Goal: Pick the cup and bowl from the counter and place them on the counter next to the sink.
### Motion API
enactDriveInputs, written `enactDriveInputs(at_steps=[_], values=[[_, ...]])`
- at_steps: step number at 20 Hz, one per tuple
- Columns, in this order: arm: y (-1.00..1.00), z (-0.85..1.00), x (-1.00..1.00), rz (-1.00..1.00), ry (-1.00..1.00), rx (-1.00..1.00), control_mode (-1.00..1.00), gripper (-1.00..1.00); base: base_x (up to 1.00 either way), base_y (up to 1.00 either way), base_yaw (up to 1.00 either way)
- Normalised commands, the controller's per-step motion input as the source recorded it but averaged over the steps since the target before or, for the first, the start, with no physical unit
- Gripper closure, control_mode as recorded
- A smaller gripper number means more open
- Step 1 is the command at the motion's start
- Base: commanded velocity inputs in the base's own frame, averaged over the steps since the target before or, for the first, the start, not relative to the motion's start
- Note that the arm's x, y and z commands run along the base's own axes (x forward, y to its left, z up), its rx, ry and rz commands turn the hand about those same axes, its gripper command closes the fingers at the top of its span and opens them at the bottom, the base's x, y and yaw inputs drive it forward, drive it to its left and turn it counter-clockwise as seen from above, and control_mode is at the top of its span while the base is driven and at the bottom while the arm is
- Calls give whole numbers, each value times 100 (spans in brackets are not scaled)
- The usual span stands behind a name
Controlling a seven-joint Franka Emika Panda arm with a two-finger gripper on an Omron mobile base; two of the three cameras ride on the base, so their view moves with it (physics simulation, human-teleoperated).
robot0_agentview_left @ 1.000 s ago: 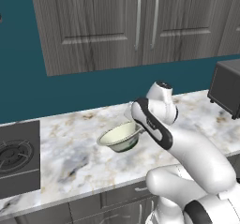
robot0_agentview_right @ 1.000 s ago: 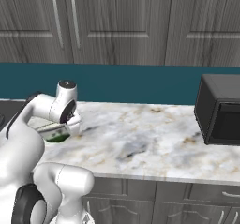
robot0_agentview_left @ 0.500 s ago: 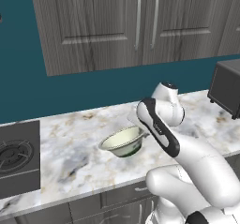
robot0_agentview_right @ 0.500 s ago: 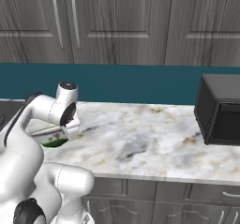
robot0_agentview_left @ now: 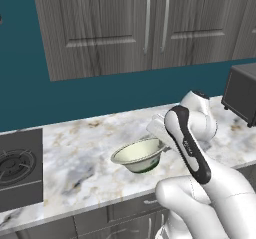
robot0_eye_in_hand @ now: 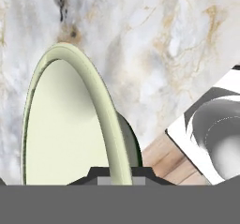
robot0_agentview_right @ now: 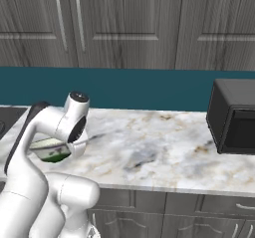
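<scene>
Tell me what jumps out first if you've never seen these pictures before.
The pale green bowl hangs tilted above the marble counter, its rim pinched in the white arm's gripper. Behind it run dark wood-grain cabinets over a teal wall, and a black microwave sits at the counter's right end.

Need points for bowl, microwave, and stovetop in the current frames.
bowl [robot0_agentview_left: 136, 153]: left base view, on its pale inner wall.
microwave [robot0_agentview_right: 234, 118]: right base view, on its dark front face.
stovetop [robot0_agentview_left: 17, 175]: left base view, on the black surface near the burner.
</scene>
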Motion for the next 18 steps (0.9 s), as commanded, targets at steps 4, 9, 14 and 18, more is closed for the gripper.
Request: enactDriveInputs(at_steps=[4, 9, 14, 18], values=[[-15, 33, -18, 9, 1, 6, -100, 100, 0, 0, 0], [-37, 29, -15, 10, 0, 9, -100, 100, 0, 0, 0], [-47, 23, -23, 9, 0, 9, -100, 100, 0, 0, 0], [-44, 19, -19, 9, 0, 9, -100, 100, 0, 0, 0]])
